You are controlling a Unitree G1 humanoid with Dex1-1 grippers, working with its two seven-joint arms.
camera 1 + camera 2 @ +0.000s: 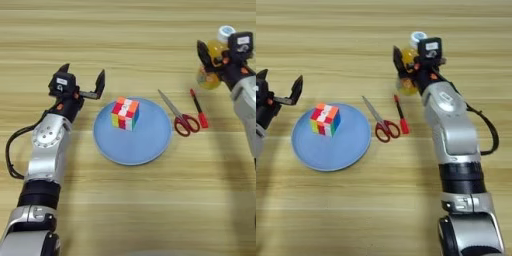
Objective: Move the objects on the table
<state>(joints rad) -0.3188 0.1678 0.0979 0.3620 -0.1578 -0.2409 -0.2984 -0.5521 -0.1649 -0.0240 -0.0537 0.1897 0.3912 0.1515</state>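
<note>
Meanwhile, right gripper (pixel 406 67) holding up orange-juice bottle (pixel 408 75) at far right of surface (pixel 406 200), bottle looking tilted. Left gripper (pixel 82 80) hovering with jaws spread wide, left of light-blue plate (pixel 150 145) carrying puzzle cube (pixel 125 113). Scissors (pixel 181 117) and pen (pixel 198 109) lying just beside plate's right. Risk: round bottle slipping or swinging down onto pen.

One cube (pixel 125 113), bottle (pixel 408 70), plate (pixel 150 145), scissors (pixel 181 118), pen (pixel 199 109)
</note>
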